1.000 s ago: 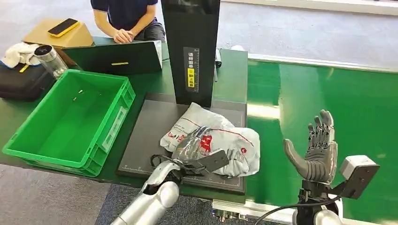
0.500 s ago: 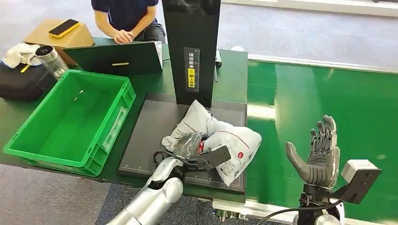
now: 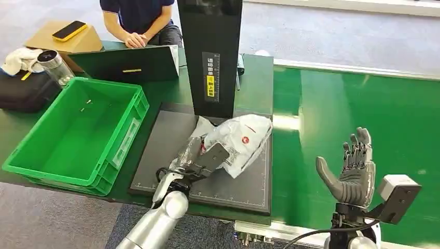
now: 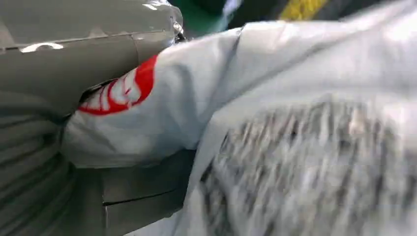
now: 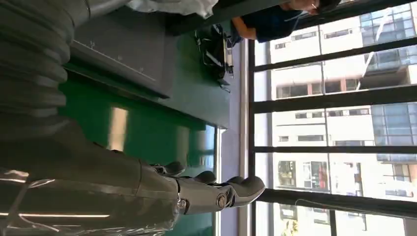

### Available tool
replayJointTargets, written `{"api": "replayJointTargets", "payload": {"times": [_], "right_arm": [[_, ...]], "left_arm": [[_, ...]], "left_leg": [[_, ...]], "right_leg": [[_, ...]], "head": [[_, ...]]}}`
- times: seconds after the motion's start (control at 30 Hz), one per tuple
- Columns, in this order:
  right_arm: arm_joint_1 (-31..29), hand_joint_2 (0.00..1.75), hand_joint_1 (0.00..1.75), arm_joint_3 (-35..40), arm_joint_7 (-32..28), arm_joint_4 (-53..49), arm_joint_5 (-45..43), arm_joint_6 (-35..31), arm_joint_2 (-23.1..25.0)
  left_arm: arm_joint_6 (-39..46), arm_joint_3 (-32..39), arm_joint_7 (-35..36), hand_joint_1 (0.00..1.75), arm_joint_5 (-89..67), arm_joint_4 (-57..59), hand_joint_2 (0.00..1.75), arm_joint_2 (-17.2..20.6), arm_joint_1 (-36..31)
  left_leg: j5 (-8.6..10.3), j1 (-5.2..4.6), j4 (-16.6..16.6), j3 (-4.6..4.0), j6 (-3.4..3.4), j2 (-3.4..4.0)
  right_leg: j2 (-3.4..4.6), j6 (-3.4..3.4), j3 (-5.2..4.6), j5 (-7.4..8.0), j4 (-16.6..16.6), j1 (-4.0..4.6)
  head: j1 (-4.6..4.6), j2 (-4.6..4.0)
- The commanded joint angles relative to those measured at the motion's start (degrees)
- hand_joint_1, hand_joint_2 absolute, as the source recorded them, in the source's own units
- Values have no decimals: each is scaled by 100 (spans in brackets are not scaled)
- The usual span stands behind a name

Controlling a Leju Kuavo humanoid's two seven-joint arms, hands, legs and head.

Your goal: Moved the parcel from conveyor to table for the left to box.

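The parcel (image 3: pixel 238 140) is a white plastic mailer bag with red print and a label, lifted and tilted above the dark grey mat (image 3: pixel 238 189) in the head view. My left hand (image 3: pixel 194 155) grips its near left end; the left wrist view shows the white bag (image 4: pixel 275 98) pressed against the hand's grey cover (image 4: pixel 59 64). The green crate (image 3: pixel 78 129) stands to the left of the mat, with only tiny bits inside. Over the green conveyor belt (image 3: pixel 353 104) my right hand (image 3: pixel 353 171) is held upright, fingers spread, holding nothing.
A tall black scanner post (image 3: pixel 210 57) stands at the mat's far edge, just behind the parcel. A person (image 3: pixel 137 21) sits behind an open laptop (image 3: pixel 129 65). A metal bottle (image 3: pixel 54 65), a black case (image 3: pixel 23 91) and a cardboard box with a phone (image 3: pixel 70 31) lie at far left.
My left hand has lifted the parcel off the mat and carried it up and leftward; the bag now hangs tilted near the post. The right hand has stayed in place.
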Motion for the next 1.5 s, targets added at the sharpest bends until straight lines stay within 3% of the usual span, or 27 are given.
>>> {"api": "replayJointTargets", "payload": {"times": [0.03,0.13,0.83,0.9,1.03,1.27,1.3,1.37,1.5], "right_arm": [[-195,175,0,-198,50,107,-53,0,106],[-175,175,0,-221,65,85,-76,11,118],[-175,175,0,-218,65,88,-76,12,121],[-162,175,0,-217,65,86,-77,16,114],[-48,175,0,-217,63,78,-108,-4,98],[88,175,0,-251,55,5,-167,-38,166],[93,175,0,-261,56,8,-172,-47,190],[120,175,0,-263,61,-6,-174,-94,200],[125,175,0,-269,61,-9,-174,-91,200]], "left_arm": [[1160,282,-13,175,-468,-1438,175,435,185],[1338,479,79,175,-562,-1968,175,538,247],[1359,471,77,175,-578,-1957,175,532,280],[1794,562,169,175,-860,-1950,175,546,245],[2385,1067,618,175,-1545,-2299,175,824,53],[2186,2014,1384,175,-2411,-2671,175,1134,-165],[2306,2450,2454,175,-3277,-2368,175,1302,-436],[2304,2831,2083,175,-2966,-1869,175,1629,-886],[2310,2949,1955,175,-2989,-1816,175,1564,-921]], "left_leg": [[-2,2,-7,9,-13,6],[-1,3,0,-9,-10,6],[0,2,-3,-9,-11,-5],[-1,1,-8,0,-17,-5],[0,4,-8,0,-19,-2],[-1,9,-3,-7,-17,0],[-1,7,1,-13,-10,-2],[1,10,-1,-13,-13,6],[2,13,-4,-6,-15,7]], "right_leg": [[2,-1,7,0,-6,0],[3,-1,-10,0,1,3],[-7,-1,-6,0,-4,2],[-8,-2,2,-1,-8,1],[-6,-4,0,1,-7,4],[-3,-4,-8,0,-2,7],[-3,-2,-13,0,1,6],[4,-5,-15,3,3,8],[4,-5,-9,2,0,11]], "head": [[0,0],[4,0],[0,0],[0,0],[2,0],[0,0],[2,0],[0,0],[0,0]]}}
